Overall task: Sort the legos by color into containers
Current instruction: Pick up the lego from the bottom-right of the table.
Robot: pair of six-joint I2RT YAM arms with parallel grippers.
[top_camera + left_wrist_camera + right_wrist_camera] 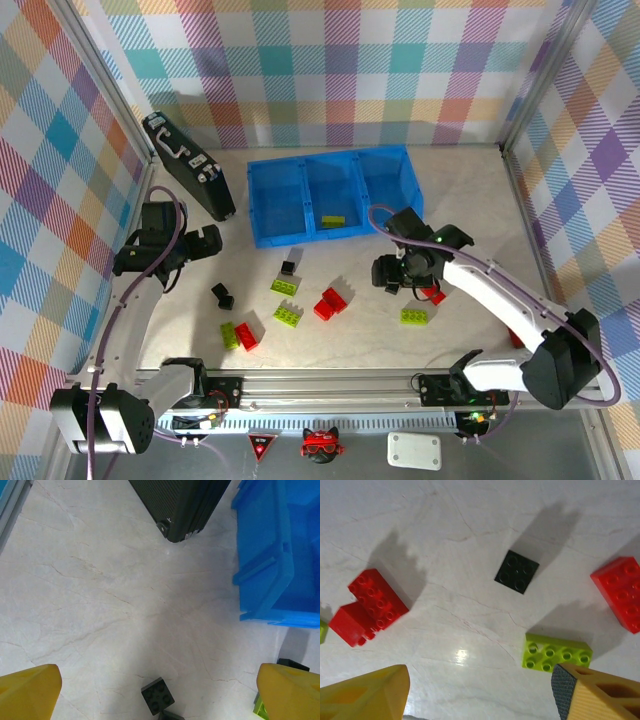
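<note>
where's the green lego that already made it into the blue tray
In the top view, the lime green lego lies in the middle compartment of the blue tray, close to the tray's near wall.

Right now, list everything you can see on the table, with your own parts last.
containers: three joined compartments, blue, far centre of the table
lime green legos: five, four loose on the table, one in the middle compartment
red legos: at least three, loose in front of the containers
black legos: at least three, small, loose in front of the containers
black case: one, silver latches, far left, beside the containers
table: one, pale marbled
left gripper: one, yellow fingers, open, empty, above the table's left side
right gripper: one, yellow fingers, open, empty, above loose bricks on the right
</note>
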